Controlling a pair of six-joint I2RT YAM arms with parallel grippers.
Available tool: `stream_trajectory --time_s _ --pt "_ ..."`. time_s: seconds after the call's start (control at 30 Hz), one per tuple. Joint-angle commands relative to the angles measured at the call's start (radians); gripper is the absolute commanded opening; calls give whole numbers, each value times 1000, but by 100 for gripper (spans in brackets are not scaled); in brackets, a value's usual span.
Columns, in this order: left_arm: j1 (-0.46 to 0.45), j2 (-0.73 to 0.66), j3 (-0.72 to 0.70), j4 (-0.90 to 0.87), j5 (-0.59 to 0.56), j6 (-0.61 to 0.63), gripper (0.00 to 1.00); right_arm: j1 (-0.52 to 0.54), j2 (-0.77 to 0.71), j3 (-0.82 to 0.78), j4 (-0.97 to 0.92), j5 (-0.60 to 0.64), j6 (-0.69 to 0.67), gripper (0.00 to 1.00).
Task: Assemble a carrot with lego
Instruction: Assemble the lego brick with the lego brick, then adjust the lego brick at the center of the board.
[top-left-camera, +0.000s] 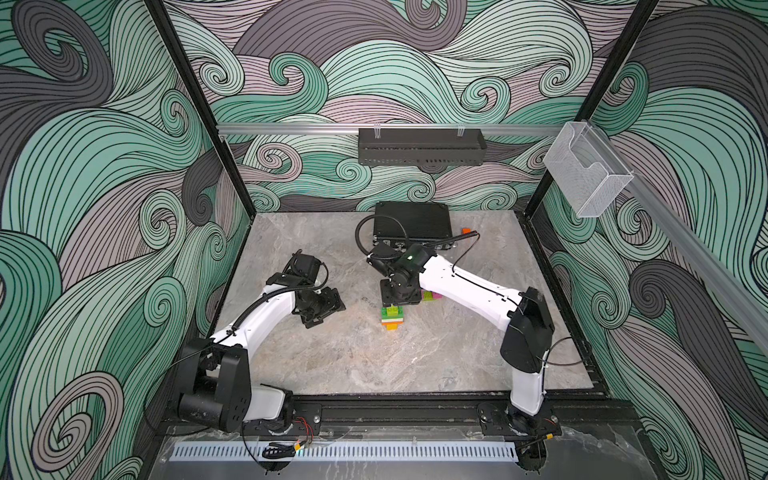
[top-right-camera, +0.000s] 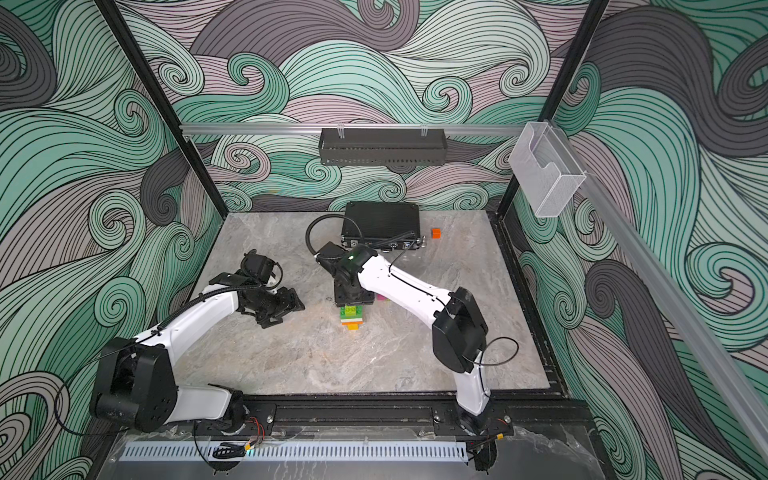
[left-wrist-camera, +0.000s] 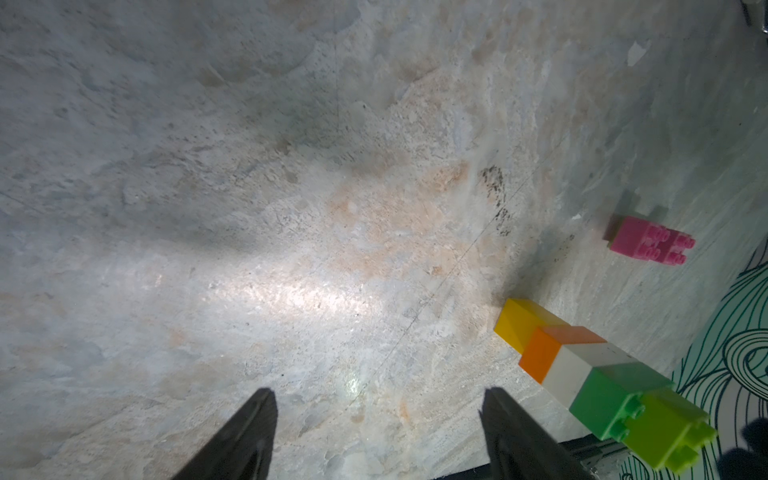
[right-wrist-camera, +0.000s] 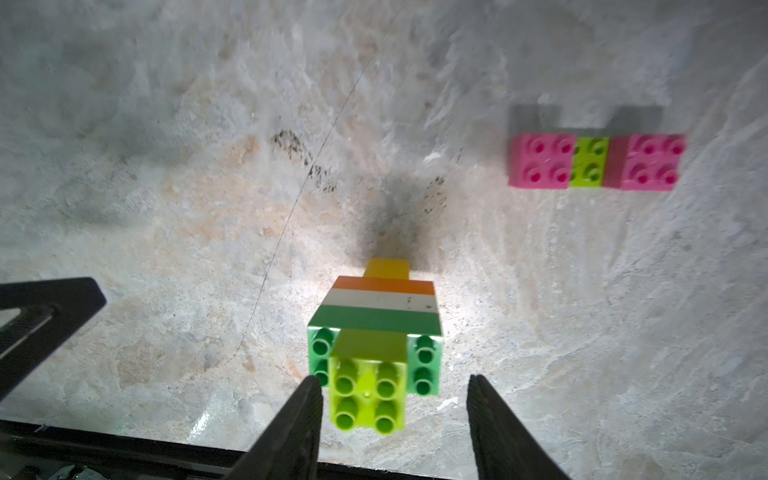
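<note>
The carrot (top-left-camera: 392, 319) stands upright mid-table as a stack: yellow at the bottom, then orange, white, dark green and a lime brick (right-wrist-camera: 368, 395) on top. My right gripper (right-wrist-camera: 395, 380) hangs straight over it, open. One finger is close beside the lime brick and the other stands well clear. A separate lego piece (right-wrist-camera: 596, 162), pink-lime-pink, lies flat behind the stack, half hidden under the right arm in a top view (top-left-camera: 430, 296). My left gripper (left-wrist-camera: 380, 399) is open and empty over bare table, left of the carrot (left-wrist-camera: 582, 370).
A flat black ribbed case (top-left-camera: 411, 224) lies at the back of the table with a small plain orange cube (top-left-camera: 466, 230) beside it. A black tray (top-left-camera: 419, 145) hangs on the back rail and a clear holder (top-left-camera: 586, 174) on the right rail.
</note>
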Motion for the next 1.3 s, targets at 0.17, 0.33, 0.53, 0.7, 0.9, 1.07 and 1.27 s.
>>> stream_trajectory --time_s 0.17,0.33,0.53,0.7,0.9,1.07,1.27 --pt "7 13 5 0 4 10 80 -233 -35 -79 21 56 -180 58" --pt "6 25 5 2 3 11 80 -316 61 -100 133 72 -259 55" --pt "6 31 5 3 -1 13 80 -374 186 -70 231 27 -269 53" --pt "6 35 6 3 -5 14 80 -400 269 -43 270 -36 -258 53" --pt "7 45 8 1 -5 13 80 -403 284 -73 285 -63 -246 53" --pt "6 50 9 5 -2 10 80 -401 232 -161 315 -85 -219 52" --pt "6 50 7 6 2 9 80 -384 168 -267 341 -104 -179 52"
